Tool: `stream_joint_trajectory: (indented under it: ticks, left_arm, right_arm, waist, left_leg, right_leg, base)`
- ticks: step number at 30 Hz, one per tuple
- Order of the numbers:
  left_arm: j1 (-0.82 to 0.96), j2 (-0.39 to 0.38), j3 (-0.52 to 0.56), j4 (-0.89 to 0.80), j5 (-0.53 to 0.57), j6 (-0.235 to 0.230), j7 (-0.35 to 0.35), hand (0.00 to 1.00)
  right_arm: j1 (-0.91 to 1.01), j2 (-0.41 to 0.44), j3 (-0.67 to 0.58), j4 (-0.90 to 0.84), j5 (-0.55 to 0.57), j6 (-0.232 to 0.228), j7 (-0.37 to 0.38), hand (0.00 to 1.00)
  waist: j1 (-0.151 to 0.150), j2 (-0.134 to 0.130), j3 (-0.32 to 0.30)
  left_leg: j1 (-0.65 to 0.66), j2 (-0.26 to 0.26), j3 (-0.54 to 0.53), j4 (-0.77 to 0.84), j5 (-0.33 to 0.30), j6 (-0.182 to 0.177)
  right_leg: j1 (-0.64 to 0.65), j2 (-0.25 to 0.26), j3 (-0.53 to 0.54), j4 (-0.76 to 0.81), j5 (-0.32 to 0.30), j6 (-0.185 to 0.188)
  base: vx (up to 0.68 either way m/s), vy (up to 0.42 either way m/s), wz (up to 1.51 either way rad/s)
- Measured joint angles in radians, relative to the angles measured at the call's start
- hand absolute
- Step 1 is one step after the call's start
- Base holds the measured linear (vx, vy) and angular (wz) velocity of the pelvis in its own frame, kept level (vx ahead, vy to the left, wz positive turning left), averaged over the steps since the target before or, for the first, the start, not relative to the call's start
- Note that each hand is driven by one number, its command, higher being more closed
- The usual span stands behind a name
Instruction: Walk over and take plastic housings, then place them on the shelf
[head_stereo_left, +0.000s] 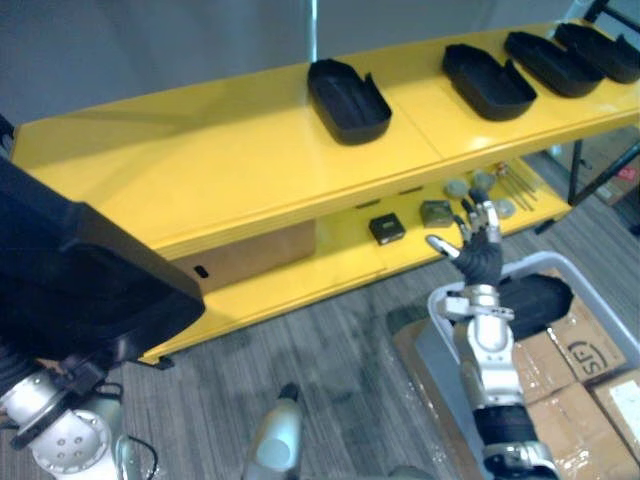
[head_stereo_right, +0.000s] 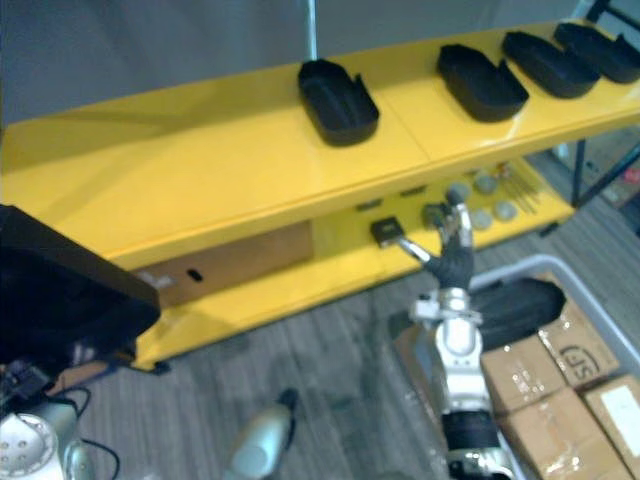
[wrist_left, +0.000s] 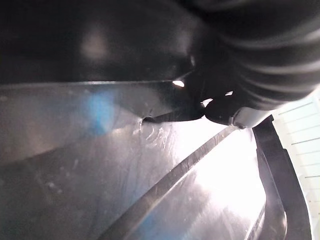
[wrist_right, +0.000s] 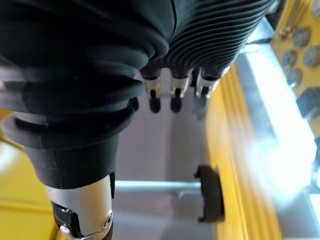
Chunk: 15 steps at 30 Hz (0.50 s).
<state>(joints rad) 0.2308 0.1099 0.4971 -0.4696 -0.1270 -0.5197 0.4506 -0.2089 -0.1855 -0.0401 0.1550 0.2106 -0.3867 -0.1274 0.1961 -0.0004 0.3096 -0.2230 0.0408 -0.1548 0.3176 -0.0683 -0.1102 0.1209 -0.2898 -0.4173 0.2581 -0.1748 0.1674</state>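
A large black plastic housing (head_stereo_left: 80, 280) hangs close to me at the left, in front of the yellow shelf (head_stereo_left: 230, 160). My left hand (wrist_left: 260, 50) is shut on it, with one fingertip (wrist_left: 222, 107) pressed on its inner wall. Several more black housings (head_stereo_left: 347, 100) lie in a row on the shelf top, towards the right. My right hand (head_stereo_left: 480, 250) is open and holds nothing, its fingers (wrist_right: 172, 95) straight, above the rim of a grey bin (head_stereo_left: 440, 320). Another black housing (head_stereo_left: 540, 300) lies in that bin.
The lower shelf board carries a small black box (head_stereo_left: 386, 229), round discs (head_stereo_left: 480, 185) and a brown carton (head_stereo_left: 250, 258). Cardboard boxes (head_stereo_left: 590, 370) are stacked in the bin at the lower right. Grey carpet (head_stereo_left: 320, 350) lies between me and the shelf.
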Motion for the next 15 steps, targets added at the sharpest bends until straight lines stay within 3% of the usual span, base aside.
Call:
stream_joint_trajectory:
  ticks: [4, 6, 7, 8, 9, 10, 11, 12, 13, 14, 15]
  left_arm:
    - [0.036, -0.001, 0.003, -0.001, 0.092, 0.003, 0.016, 1.0]
    - [0.062, -0.002, 0.004, -0.001, 0.107, 0.003, 0.001, 1.0]
    - [0.076, -0.002, 0.006, -0.002, 0.116, 0.003, -0.001, 1.0]
    - [0.085, -0.001, 0.013, -0.002, 0.135, 0.002, -0.001, 1.0]
    - [0.095, 0.003, 0.022, -0.002, 0.148, 0.002, -0.002, 1.0]
    - [0.11, 0.008, 0.047, -0.002, 0.146, 0.001, -0.003, 1.0]
    - [0.114, 0.019, 0.067, -0.002, 0.145, 0.001, -0.003, 1.0]
    - [0.11, 0.031, 0.074, -0.002, 0.145, 0.001, -0.002, 1.0]
    - [0.087, 0.061, 0.082, -0.002, 0.143, 0.0, -0.001, 1.0]
    - [0.047, 0.08, 0.085, 0.0, 0.133, 0.0, 0.002, 1.0]
    - [0.022, 0.085, 0.087, 0.002, 0.132, 0.0, 0.003, 1.0]
  right_arm:
    - [0.021, 0.0, -0.011, -0.03, 0.009, -0.001, 0.016, 0.0]
    - [0.037, 0.0, -0.02, -0.031, 0.011, -0.01, 0.015, 0.0]
    - [0.059, 0.003, -0.02, -0.03, 0.01, -0.012, 0.012, 0.0]
    - [0.072, 0.007, -0.017, -0.03, 0.009, -0.014, 0.008, 0.0]
    - [0.088, 0.017, -0.016, -0.03, 0.007, -0.019, -0.002, 0.0]
    - [0.089, 0.033, -0.016, -0.03, 0.004, -0.029, -0.007, 0.0]
    - [0.088, 0.035, -0.018, -0.03, -0.001, -0.042, -0.011, 0.0]
    - [0.086, 0.033, -0.02, -0.028, -0.01, -0.049, -0.019, 0.0]
    - [0.076, 0.026, -0.022, -0.028, -0.031, -0.053, -0.027, 0.0]
    - [0.053, 0.013, -0.028, -0.029, -0.042, -0.059, -0.028, 0.0]
    - [0.037, 0.007, -0.037, -0.03, -0.05, -0.063, -0.028, 0.0]
  waist:
    - [-0.002, -0.002, 0.001]
    - [-0.001, -0.006, 0.004]
    - [-0.002, -0.005, 0.005]
    - [-0.001, -0.005, 0.006]
    - [0.006, -0.007, 0.006]
    - [0.01, -0.016, 0.009]
    - [0.007, -0.016, 0.009]
    - [0.003, -0.006, 0.014]
    - [0.001, -0.009, 0.012]
    - [-0.004, -0.008, 0.012]
    - [-0.009, -0.007, 0.013]
  left_leg:
    - [0.012, -0.01, -0.001, 0.023, -0.015, -0.003]
    - [0.009, -0.028, -0.013, 0.077, -0.064, 0.007]
    - [0.012, -0.033, -0.023, 0.113, -0.092, 0.013]
    - [0.012, -0.036, -0.029, 0.131, -0.106, 0.016]
    - [0.018, -0.037, -0.033, 0.15, -0.125, 0.022]
    - [0.038, -0.037, -0.038, 0.155, -0.136, 0.029]
    - [0.054, -0.037, -0.068, 0.151, -0.136, 0.043]
    - [0.059, -0.032, -0.085, 0.146, -0.137, 0.046]
    - [0.059, -0.027, -0.12, 0.142, -0.139, 0.051]
    - [0.047, -0.022, -0.153, 0.138, -0.139, 0.051]
    - [0.037, -0.021, -0.171, 0.139, -0.139, 0.05]
  right_leg:
    - [0.021, -0.012, -0.009, 0.018, -0.01, 0.01]
    - [0.034, -0.032, -0.023, 0.071, -0.023, 0.001]
    - [0.015, -0.052, -0.017, 0.17, -0.019, -0.006]
    - [-0.005, -0.064, -0.007, 0.239, -0.011, -0.021]
    - [-0.04, -0.078, 0.025, 0.336, 0.012, -0.059]
    - [-0.078, -0.083, 0.073, 0.42, 0.064, -0.111]
    - [-0.108, -0.082, 0.1, 0.487, 0.145, -0.129]
    - [-0.129, -0.075, 0.119, 0.509, 0.115, -0.132]
    - [-0.155, -0.039, 0.162, 0.488, 0.005, -0.112]
    - [-0.185, 0.014, 0.211, 0.408, -0.05, -0.104]
    - [-0.205, 0.039, 0.243, 0.361, -0.057, -0.108]
  base:
    - [0.03, -0.015, 0.03]
    - [0.05, 0.06, 0.21]
    - [0.04, 0.098, 0.25]
    - [0.01, 0.093, 0.25]
    - [0.03, 0.099, 0.17]
    - [0.08, 0.105, 0.27]
    - [0.11, 0.085, 0.32]
    - [0.11, 0.026, 0.54]
    - [0.09, -0.029, 0.65]
    - [0.07, -0.051, 0.68]
    - [0.04, -0.084, 0.9]
